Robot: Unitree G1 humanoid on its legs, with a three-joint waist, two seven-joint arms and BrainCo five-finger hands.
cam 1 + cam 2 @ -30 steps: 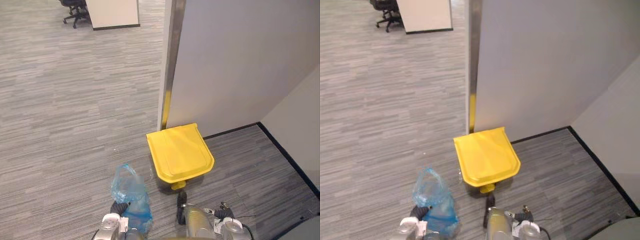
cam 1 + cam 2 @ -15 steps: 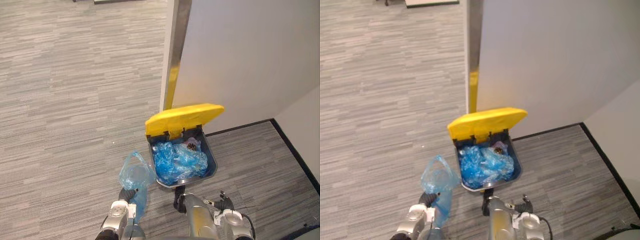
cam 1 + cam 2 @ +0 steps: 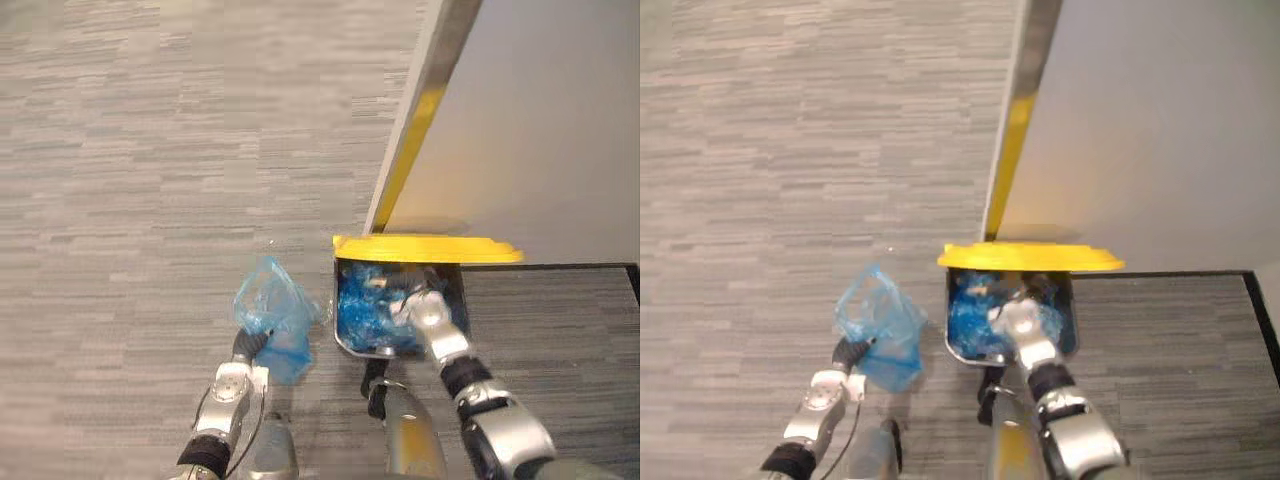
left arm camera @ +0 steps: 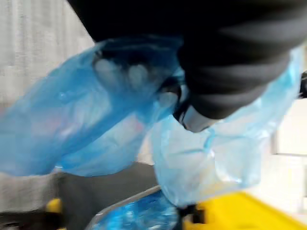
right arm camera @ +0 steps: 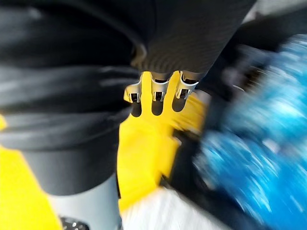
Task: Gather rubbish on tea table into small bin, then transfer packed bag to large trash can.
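Note:
The large trash can (image 3: 346,344) stands against the wall, its yellow lid (image 3: 425,248) raised upright. Crumpled blue bags (image 3: 362,308) fill its inside. To the can's left hangs the packed blue bag (image 3: 275,310), and my left hand (image 3: 243,347) is shut on its gathered top. In the left wrist view the bag (image 4: 96,120) wraps over my curled fingers. My right hand (image 3: 428,312) reaches over the can's opening, fingers straight toward the lid. The right wrist view shows its fingers (image 5: 154,93) in front of the yellow lid (image 5: 144,153).
A grey wall (image 3: 540,130) with a metal corner post (image 3: 425,110) rises right behind the can. Grey striped carpet (image 3: 150,200) spreads to the left and ahead. A dark skirting line (image 3: 1180,273) runs along the wall's foot on the right.
The lid has swung from closed to fully upright. My right hand has risen from below and now reaches over the can's opening. The camera has shifted; the bag stays left of the can.

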